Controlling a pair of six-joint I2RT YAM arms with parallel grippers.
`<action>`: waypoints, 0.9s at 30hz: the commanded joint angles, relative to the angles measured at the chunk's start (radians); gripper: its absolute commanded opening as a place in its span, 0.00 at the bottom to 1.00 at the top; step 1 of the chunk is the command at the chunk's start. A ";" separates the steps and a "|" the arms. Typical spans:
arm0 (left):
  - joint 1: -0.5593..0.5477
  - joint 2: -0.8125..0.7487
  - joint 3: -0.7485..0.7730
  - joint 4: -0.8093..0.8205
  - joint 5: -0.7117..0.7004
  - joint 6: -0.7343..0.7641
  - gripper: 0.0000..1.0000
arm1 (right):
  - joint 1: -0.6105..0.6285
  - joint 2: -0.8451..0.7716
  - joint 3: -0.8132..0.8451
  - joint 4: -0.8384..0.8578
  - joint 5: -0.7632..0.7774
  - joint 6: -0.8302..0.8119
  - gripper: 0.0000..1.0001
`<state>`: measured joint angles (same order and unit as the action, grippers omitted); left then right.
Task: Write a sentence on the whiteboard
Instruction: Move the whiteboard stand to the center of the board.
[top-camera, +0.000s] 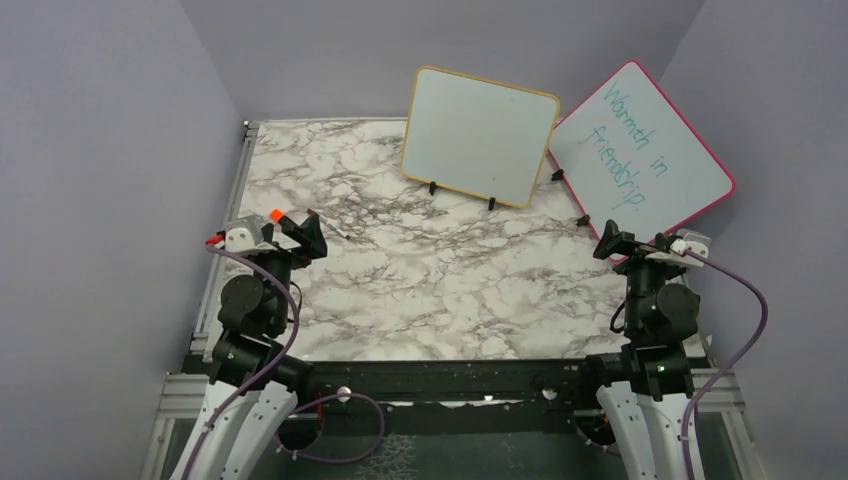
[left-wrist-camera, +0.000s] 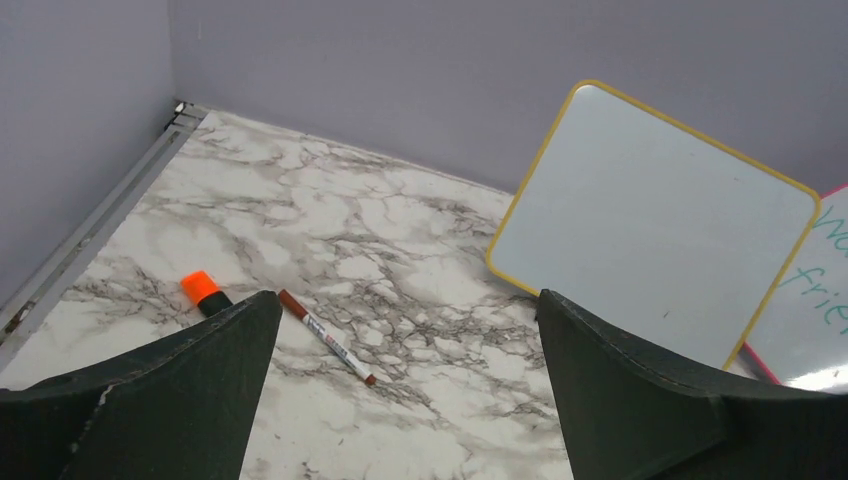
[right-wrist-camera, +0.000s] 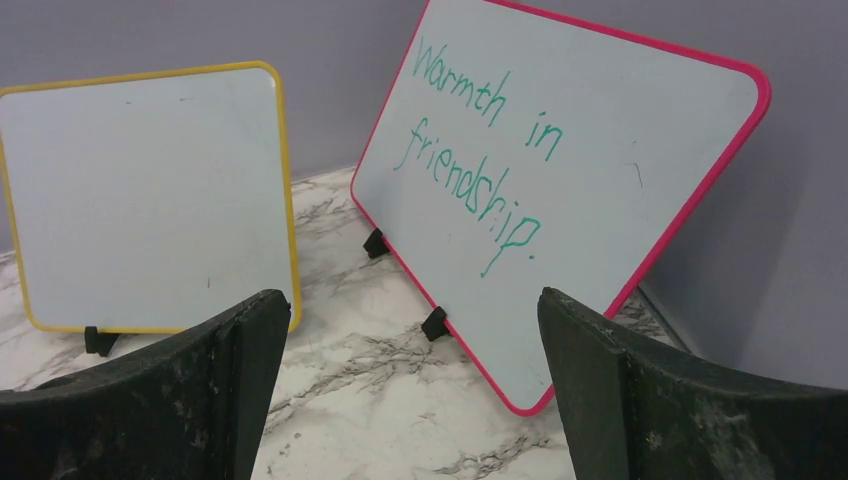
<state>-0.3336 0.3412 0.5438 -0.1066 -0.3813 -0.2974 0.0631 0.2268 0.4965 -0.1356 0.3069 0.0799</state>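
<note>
A: What's on the marbled surface (top-camera: 430, 290)?
B: Ahead of the left pincer (left-wrist-camera: 405, 345), a brown-capped pen (left-wrist-camera: 326, 337) and an orange-tipped marker (left-wrist-camera: 205, 292); ahead of the right pincer (right-wrist-camera: 410, 345), both boards stand on clip feet.

You have even, diffuse light across all three views, moderately bright, with a cool violet cast from the walls (top-camera: 110, 130). Shadows are soft: a faint one falls behind the whiteboard (top-camera: 480, 135) on the back wall, and small dark patches sit under its clip feet. You get a mild sheen on the pink-framed board (right-wrist-camera: 560, 170), brightest at its lower corner in the left wrist view. The marble tabletop (top-camera: 430, 270) shows no hot spots. The overhead view is sharp throughout. In both wrist views the near fingers (left-wrist-camera: 150, 400) are dark and slightly soft, while the boards behind stay crisp. Edge distortion is slight.
</note>
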 joint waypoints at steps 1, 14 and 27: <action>0.004 -0.050 0.012 0.010 0.108 0.071 0.99 | -0.006 -0.015 0.027 0.005 -0.012 0.007 1.00; -0.001 -0.064 -0.004 0.001 0.111 0.115 0.99 | -0.006 0.009 0.039 0.000 -0.083 0.002 1.00; -0.001 -0.067 -0.014 -0.007 0.130 0.139 0.99 | -0.006 0.357 0.146 -0.061 -0.360 0.098 1.00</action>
<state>-0.3340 0.2783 0.5434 -0.1078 -0.2752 -0.1783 0.0631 0.4767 0.6025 -0.1608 0.0605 0.1287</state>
